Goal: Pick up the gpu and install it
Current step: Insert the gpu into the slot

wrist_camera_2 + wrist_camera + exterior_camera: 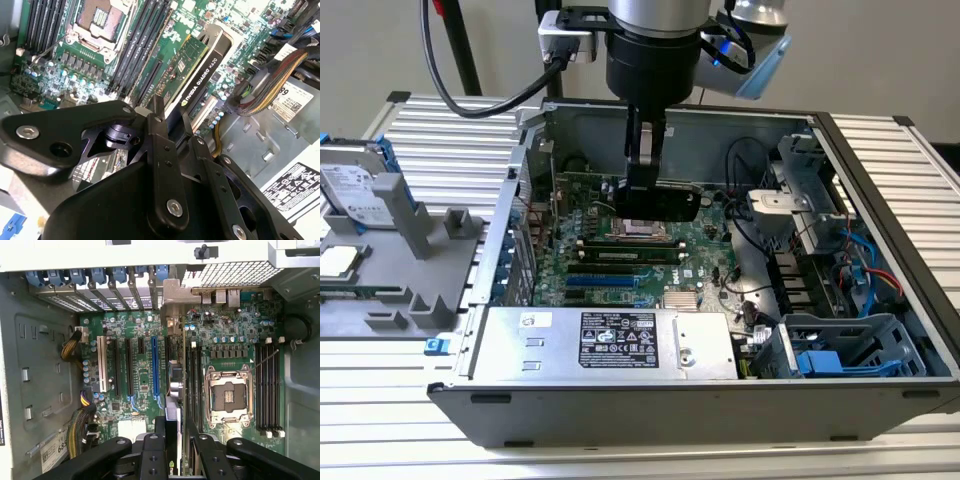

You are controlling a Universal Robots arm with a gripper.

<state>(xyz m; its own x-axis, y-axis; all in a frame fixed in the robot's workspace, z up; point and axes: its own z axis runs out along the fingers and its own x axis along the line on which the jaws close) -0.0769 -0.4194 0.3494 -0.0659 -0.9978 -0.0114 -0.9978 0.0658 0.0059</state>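
Here, your biggest object is the open computer case (pixel 880 180) lying on the slatted table (pixel 440 130), with the green motherboard (pixel 590 250) flat on its floor and the silver power supply (pixel 610 345) along the near wall. The arm reaches down into the case, and the gripper (pixel 642 195) hangs above the middle of the board, over the area of the empty CPU socket (pixel 227 400).

You have the gpu (pixel 197 65) clamped between the fingers (pixel 160 150), held on edge and clear of the board, not seated in any slot. In the second wrist view it shows a green card face backed by a black cooler shroud; in the first wrist view you see it edge-on (pixel 172 390), running beside the blue expansion slot (pixel 155 365) but apparently offset from it toward the memory slots (pixel 196 385).

The risk, as I judge it, is misalignment: if the card comes down skewed or off the slot line, its edge connector could strike the memory latches or small components. The bracket end must also meet the rear opening, or it could catch on the case wall. A thin grip on an upright card could let it pivot under push.
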